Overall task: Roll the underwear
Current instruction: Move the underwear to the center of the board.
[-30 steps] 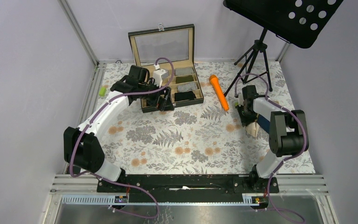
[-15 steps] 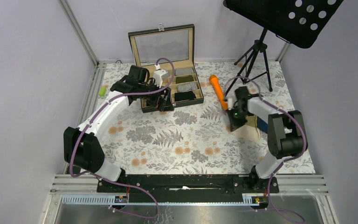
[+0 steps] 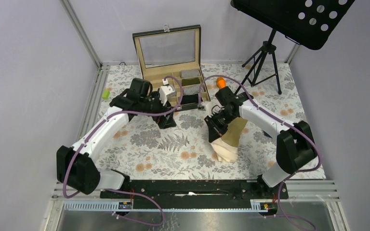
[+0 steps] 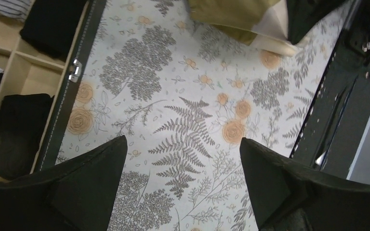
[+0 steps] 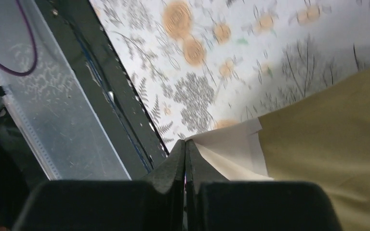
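Where the floral-clothed table (image 3: 173,149) spreads widest, a wooden box (image 3: 167,32) stands toward the rear with its glass lid upright. Right of the box and farther back, a black music stand (image 3: 294,19) rises on a tripod.

The left arm reaches to the front of the box. The left pincer (image 4: 181,144) hangs just before the front wall with its jaws wide apart, nothing between them and only bare cloth below. The right arm stretches to the front right of the box. The right pincer (image 5: 185,147) is pressed fully together on the cream waistband of the olive-tan underwear (image 3: 232,131). That underwear drapes from the pincer down and away from the box, cream end lowest; whether it touches the table I cannot tell.

Inside the box, black underwear (image 4: 42,24) fills a compartment against the front wall, with a striped grey fold (image 3: 191,90) in the one behind it. Another black fold (image 4: 14,125) sits in the neighbouring front compartment.

Just right of the box, an orange stick (image 3: 220,83) shows partly behind the right arm. Well left of the box, by the table's edge, lies a small green block (image 3: 106,93).
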